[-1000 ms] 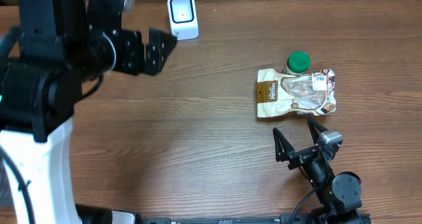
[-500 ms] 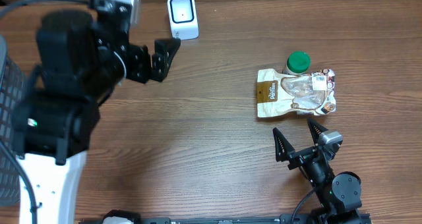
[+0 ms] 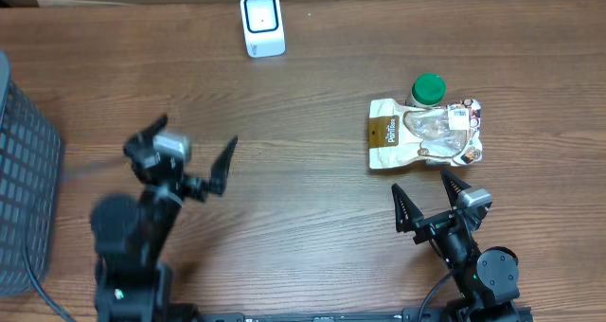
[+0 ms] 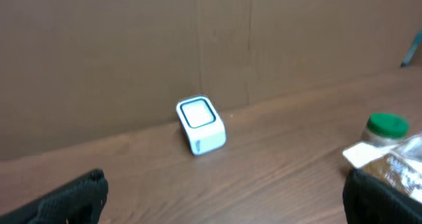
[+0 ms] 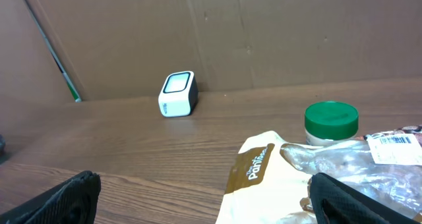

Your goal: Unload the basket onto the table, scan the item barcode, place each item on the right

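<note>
The item is a cream and brown snack bag [image 3: 423,133] with a clear window, lying flat at the right. A white barcode label [image 3: 459,116] sits at its right end, also seen as the label [image 5: 394,140] in the right wrist view. The white scanner [image 3: 262,24] stands at the back edge. My right gripper [image 3: 420,182] is open just in front of the bag [image 5: 264,184], holding nothing. My left gripper [image 3: 199,134] is open over bare table at the left and faces the scanner [image 4: 200,124].
A jar with a green lid [image 3: 428,88] stands right behind the bag. A dark mesh basket [image 3: 24,170] sits at the left edge. A brown cardboard wall [image 5: 264,33] runs along the back of the table.
The left arm has swung down from high at the back left to still well above the left of the table, still open. The right arm and the bag have not moved.
</note>
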You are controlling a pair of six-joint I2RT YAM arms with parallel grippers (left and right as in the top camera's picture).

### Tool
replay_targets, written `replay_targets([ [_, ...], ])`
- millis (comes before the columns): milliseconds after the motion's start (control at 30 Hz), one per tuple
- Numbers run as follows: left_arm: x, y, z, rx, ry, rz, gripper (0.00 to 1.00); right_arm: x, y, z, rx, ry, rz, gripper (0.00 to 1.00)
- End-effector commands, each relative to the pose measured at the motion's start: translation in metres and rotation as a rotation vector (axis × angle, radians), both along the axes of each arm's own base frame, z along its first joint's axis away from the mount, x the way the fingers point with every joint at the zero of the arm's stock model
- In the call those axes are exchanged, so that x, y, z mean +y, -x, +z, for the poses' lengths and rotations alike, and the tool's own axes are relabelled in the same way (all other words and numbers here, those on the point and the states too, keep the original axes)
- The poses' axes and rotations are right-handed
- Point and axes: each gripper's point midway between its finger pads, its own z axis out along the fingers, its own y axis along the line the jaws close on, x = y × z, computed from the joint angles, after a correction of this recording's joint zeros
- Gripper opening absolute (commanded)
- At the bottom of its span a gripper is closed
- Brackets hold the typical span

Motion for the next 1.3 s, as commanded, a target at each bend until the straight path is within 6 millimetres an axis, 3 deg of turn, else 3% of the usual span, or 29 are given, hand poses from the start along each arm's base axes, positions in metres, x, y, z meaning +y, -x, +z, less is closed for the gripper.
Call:
replay_targets([
  [0,-0.009,0.025,-0.027,-0.103,-0.115,-0.073,0.99,0.002,0.001,-0.002,-0.005,0.0,0.013,1.0],
  [367,-0.008,0.049,-0.089,-0.202,-0.319,-0.074,1.0,0.002,0.001,-0.002,-0.005,0.0,0.012,1.0],
  [667,-0.007,0.055,-0.114,-0.172,-0.331,-0.073,1.0,0.002,0.001,-0.002,-0.005,0.0,0.012,1.0],
  [1267,-0.007,0.056,-0.115,-0.163,-0.32,-0.074,0.99,0.002,0.001,-0.002,-0.005,0.0,0.012,1.0],
])
